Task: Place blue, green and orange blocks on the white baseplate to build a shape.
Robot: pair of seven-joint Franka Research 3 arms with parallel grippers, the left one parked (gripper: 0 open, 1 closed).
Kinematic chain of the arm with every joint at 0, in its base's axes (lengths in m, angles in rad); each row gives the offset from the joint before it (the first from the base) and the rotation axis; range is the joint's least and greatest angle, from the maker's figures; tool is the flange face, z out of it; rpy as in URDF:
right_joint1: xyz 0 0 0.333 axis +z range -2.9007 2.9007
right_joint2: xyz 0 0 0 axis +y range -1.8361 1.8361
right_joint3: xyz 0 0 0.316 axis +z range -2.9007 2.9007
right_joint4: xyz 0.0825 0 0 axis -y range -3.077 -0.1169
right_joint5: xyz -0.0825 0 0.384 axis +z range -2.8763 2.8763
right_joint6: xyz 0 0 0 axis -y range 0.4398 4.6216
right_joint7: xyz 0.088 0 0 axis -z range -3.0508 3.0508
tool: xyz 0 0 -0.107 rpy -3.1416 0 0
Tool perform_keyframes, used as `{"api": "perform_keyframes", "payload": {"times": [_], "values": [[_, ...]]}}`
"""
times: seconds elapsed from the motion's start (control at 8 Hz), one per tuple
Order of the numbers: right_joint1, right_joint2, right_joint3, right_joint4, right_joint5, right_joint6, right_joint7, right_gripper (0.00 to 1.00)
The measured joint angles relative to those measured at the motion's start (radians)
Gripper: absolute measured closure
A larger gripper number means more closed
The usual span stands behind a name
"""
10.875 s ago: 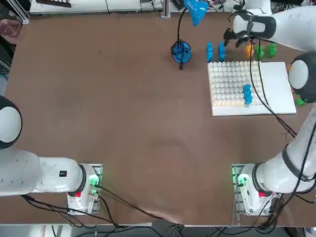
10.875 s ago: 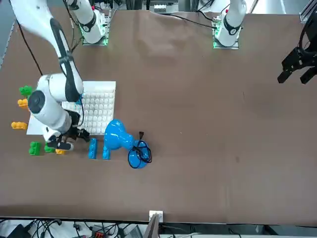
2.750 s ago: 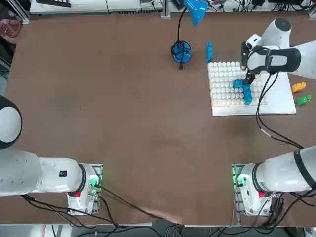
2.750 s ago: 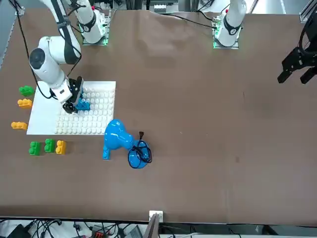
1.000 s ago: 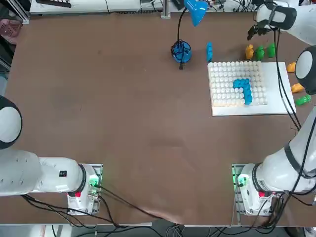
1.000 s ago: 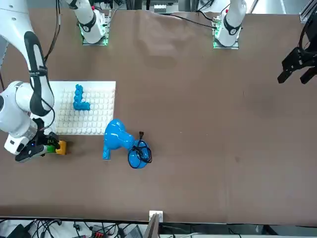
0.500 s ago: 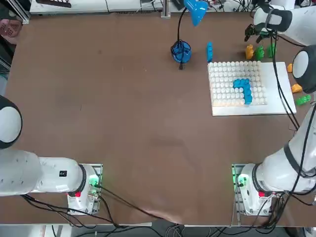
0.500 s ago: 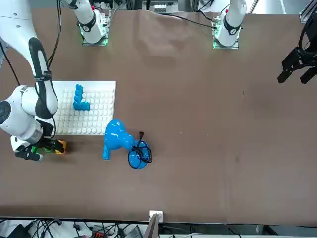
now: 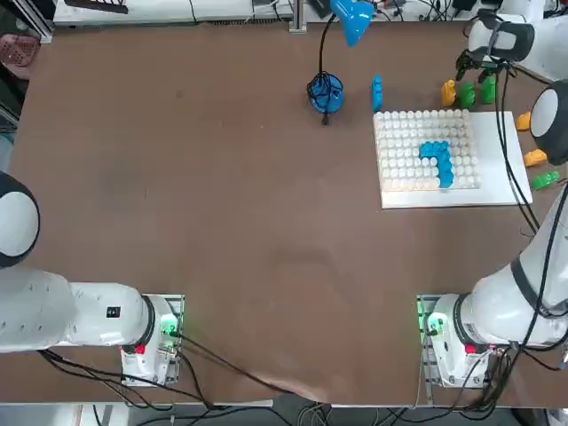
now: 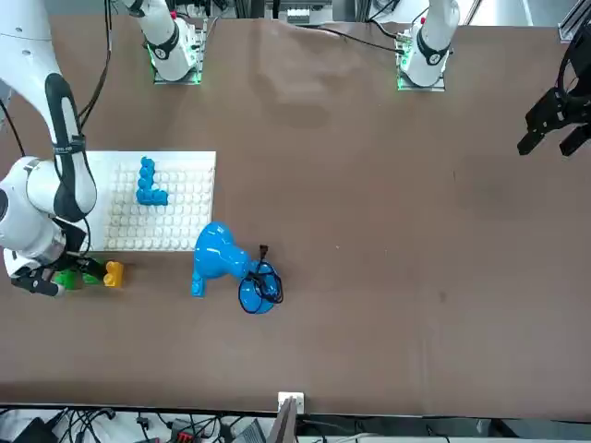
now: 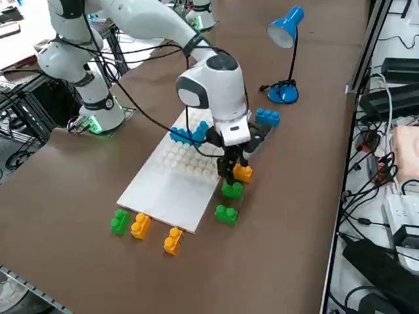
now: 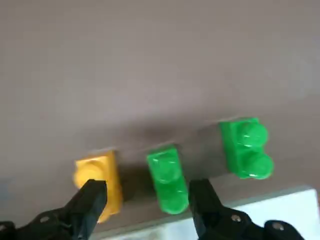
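My right gripper (image 12: 147,200) is open beyond the far edge of the white baseplate (image 9: 493,164), low over a row of three loose blocks. The middle green block (image 12: 167,184) lies between its fingers (image 12: 92,197); I cannot tell whether they touch it. An orange block (image 12: 100,179) sits just outside one finger and another green block (image 12: 246,148) lies beyond the other. In the right side view the gripper (image 11: 233,174) points down at the orange block (image 11: 243,173) and green block (image 11: 232,190). Two blue blocks (image 9: 435,162) form an L on the plate. One blue block (image 9: 377,91) lies off it.
A blue desk lamp (image 9: 327,91) stands left of the plate, its head (image 9: 353,19) raised over the table's far edge. Two orange blocks (image 11: 139,226) and a green block (image 11: 120,221) lie beyond the plate's right side. Cables trail from my right arm across the plate.
My right gripper has moved from the blue blocks by the lamp to the row of loose blocks, settling over the middle green one, and is open. One of those blue blocks is now on the plate, forming the L with the one already there.
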Motion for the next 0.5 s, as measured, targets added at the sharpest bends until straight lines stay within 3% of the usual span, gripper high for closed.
{"api": "perform_keyframes", "payload": {"times": [0.5], "values": [[-0.025, 0.049, 0.0, 0.0, -0.011, 0.002, -0.127, 0.0]]}}
